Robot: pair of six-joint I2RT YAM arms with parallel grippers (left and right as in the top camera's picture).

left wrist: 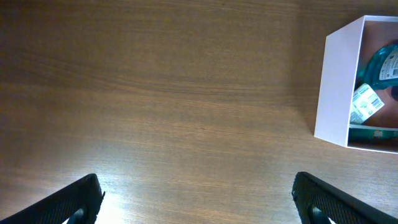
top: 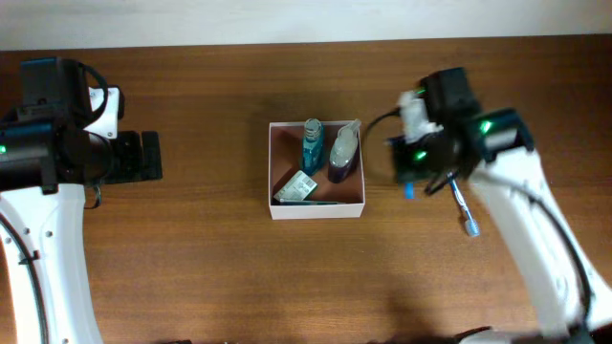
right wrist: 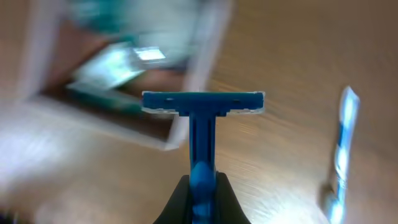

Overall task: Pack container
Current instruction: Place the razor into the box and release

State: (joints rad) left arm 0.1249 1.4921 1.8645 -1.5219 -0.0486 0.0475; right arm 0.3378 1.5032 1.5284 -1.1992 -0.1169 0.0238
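Two sets of fingers: your right fingers [right wrist: 175, 202] are pinching the handle of a blue razor [right wrist: 202, 102], with its head pointing away from the wrist. Your left fingers [left wrist: 74, 200] are standing spread wide with nothing between them.
Step in hand: by my reading, you are carrying the razor to the container [top: 316, 211]. The razor is hanging just beside the right wall, not yet over it.
Container: it is sitting mid-surface between the arms, already holding a teal bottle [top: 313, 143], a clear bottle [top: 344, 153] and a green-and-white packet [top: 295, 187].
Next move: you are probably needing to bring the razor over whatever bare floor remains, lower it, then part the fingers. Space inside is looking tight.
Left outside: a slim silver-and-blue item [top: 462, 210] is lying near the right arm. It looks like a toothbrush.
Surface: brown wood grain [top: 191, 268] is catching glare under the left wrist.
Room: a pale wall strip [top: 287, 19] is running along the far edge.
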